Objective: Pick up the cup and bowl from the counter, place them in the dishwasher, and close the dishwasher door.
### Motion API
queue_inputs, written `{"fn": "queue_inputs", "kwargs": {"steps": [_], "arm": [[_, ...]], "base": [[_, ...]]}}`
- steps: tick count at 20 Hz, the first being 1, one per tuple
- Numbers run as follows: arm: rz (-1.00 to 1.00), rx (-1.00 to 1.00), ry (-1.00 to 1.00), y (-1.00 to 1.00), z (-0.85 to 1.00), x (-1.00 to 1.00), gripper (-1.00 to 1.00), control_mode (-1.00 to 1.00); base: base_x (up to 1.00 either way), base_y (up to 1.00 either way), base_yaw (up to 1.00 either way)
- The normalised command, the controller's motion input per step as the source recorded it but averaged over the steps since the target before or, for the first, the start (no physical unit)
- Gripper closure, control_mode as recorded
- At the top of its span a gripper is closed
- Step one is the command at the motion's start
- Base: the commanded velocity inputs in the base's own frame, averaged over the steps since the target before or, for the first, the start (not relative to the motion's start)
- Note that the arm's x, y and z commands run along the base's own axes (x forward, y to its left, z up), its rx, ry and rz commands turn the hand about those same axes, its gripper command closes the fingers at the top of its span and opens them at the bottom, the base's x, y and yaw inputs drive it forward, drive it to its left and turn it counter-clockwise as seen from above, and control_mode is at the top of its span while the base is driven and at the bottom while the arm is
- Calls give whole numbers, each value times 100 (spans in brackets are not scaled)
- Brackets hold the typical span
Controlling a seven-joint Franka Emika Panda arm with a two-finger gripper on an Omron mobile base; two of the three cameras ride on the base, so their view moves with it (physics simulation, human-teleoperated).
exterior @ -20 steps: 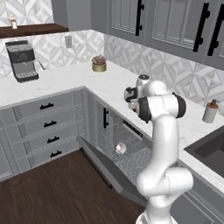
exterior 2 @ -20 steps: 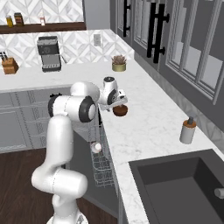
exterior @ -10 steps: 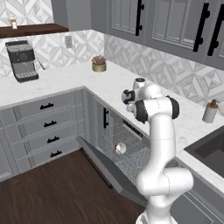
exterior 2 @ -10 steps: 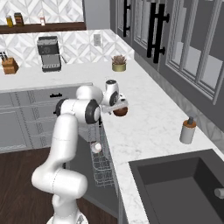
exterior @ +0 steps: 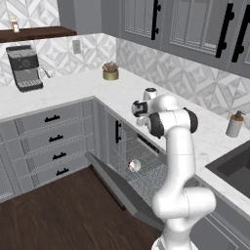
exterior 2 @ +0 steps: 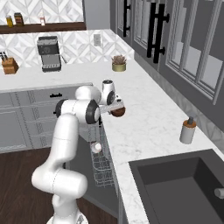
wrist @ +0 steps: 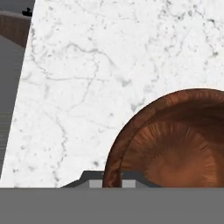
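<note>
My gripper (wrist: 113,183) is closed on the near rim of the bowl (wrist: 170,144); the rim passes between my fingertips and the bowl's hollow opens just ahead of them. The bowl sits on the counter (wrist: 109,65), near its front edge. I judge the next move a straight lift, then a carry below and back. There the dishwasher (exterior: 134,163) stands open, door (exterior: 124,188) down; its rack holds the cup (exterior: 134,166).
</note>
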Motion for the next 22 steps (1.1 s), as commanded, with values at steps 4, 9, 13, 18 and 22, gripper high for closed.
{"fn": "queue_inputs", "kwargs": {"steps": [4,9,13,18,22], "arm": [[-5,0,-8,75,-3,-89,100,-100],[-21,3,-9,100,-1,-100,100,-100],[-28,8,-2,67,-9,-100,100,-100],[-23,1,-2,6,-2,-81,100,-100],[-2,5,1,0,-78,-41,100,-100]], "base": [[0,0,0],[0,0,0],[0,0,0],[0,0,0],[0,0,0]]}}
